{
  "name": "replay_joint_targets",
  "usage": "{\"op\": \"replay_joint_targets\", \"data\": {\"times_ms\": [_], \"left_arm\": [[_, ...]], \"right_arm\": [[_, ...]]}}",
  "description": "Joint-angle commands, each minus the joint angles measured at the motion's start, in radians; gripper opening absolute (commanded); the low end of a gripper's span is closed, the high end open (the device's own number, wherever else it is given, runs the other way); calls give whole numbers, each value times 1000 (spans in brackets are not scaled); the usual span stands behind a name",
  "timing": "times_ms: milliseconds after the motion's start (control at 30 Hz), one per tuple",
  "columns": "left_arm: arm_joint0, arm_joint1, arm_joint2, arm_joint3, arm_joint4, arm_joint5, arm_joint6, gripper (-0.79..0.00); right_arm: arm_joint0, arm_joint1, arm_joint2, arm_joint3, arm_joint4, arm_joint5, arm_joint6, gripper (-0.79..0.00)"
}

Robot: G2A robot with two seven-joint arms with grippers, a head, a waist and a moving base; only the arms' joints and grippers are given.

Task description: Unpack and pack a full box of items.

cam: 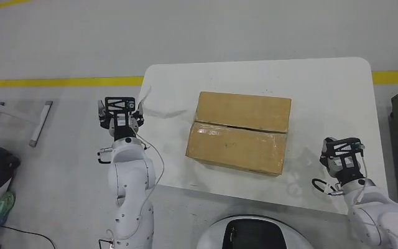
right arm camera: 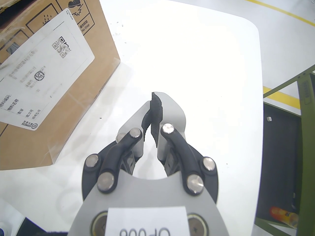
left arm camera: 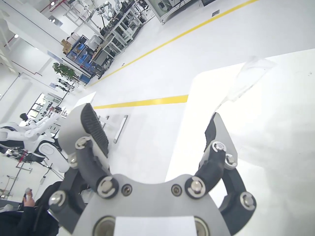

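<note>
— Left gripper [left arm camera: 151, 114] hangs wide open and empty at the left edge of the table [cam: 323, 81]. Right gripper [right arm camera: 154, 99] is pinched closed on nothing, near the right edge.
— And the box?
— Box [cam: 239, 132] sits mid-table, flaps down, well apart from both.
— What's inside?
— Hidden; can't tell.
— Progress?
— Barely begun, I'd judge: nothing is unpacked, so opening, emptying and repacking all remain. One clear strip [left arm camera: 251, 74] lies near the left gripper.
</note>
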Motion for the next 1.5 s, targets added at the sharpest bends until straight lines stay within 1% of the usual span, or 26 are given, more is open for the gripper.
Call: {"op": "replay_joint_targets", "data": {"times_ms": [0,333,700,967,1100,1200,1267,1467], "left_arm": [[7,1,-15,-13,-18,-3,-2,0],[35,7,-57,-84,-76,-28,4,0],[68,15,-92,-117,-102,-45,6,0],[79,20,-119,-155,-230,-99,30,0],[73,22,-140,-164,-291,-99,35,0],[68,26,-154,-174,-309,-112,38,0],[66,30,-158,-184,-307,-139,60,0],[80,39,-175,-212,-340,-190,93,0]], "right_arm": [[0,0,0,1,2,0,-1,-785],[6,-2,-13,5,-5,-8,2,-785],[17,-4,-15,11,-9,-16,5,-785],[28,-4,-16,17,-8,-22,10,-785],[35,-5,-17,18,-6,-18,13,-785],[38,-6,-18,21,-3,-14,15,-785],[40,-7,-19,23,0,-13,17,-785],[43,-8,-15,27,23,-17,21,-785]]}}
